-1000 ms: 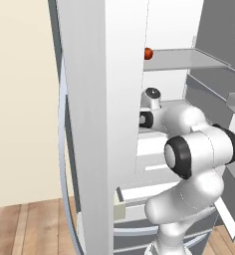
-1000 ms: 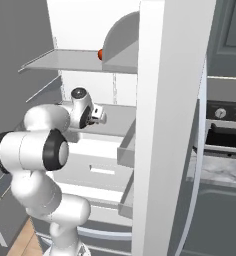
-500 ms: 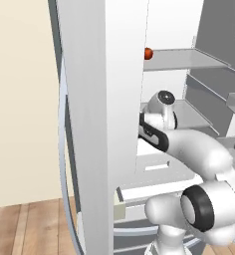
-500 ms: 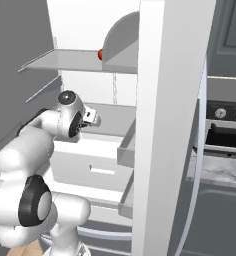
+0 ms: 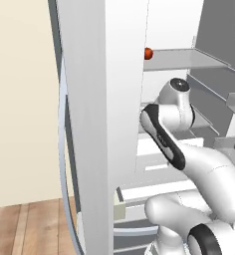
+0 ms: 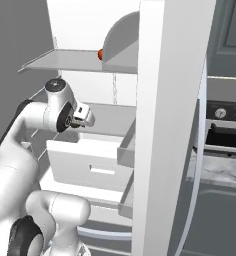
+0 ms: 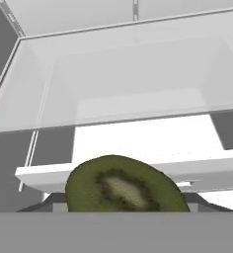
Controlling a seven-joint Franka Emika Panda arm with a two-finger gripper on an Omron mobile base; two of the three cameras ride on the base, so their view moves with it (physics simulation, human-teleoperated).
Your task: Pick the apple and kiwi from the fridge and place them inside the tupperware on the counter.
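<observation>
The gripper (image 6: 85, 116) seems closed on the kiwi (image 7: 126, 185) inside the fridge (image 6: 160, 125); soft, slick cut fruit, so gentle pressure across its skin suits.

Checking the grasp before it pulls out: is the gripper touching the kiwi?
Cannot tell. The hand view shows the kiwi at the bottom edge, hiding the fingertips; the right base view shows the gripper too small.

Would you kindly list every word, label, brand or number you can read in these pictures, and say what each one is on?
None: no readable text anywhere.
The tall pale grey-white fridge and its shelves are blank.
The round knobs on the dark oven panel carry no legible markings.
The cut green kiwi half bears no sticker.
</observation>
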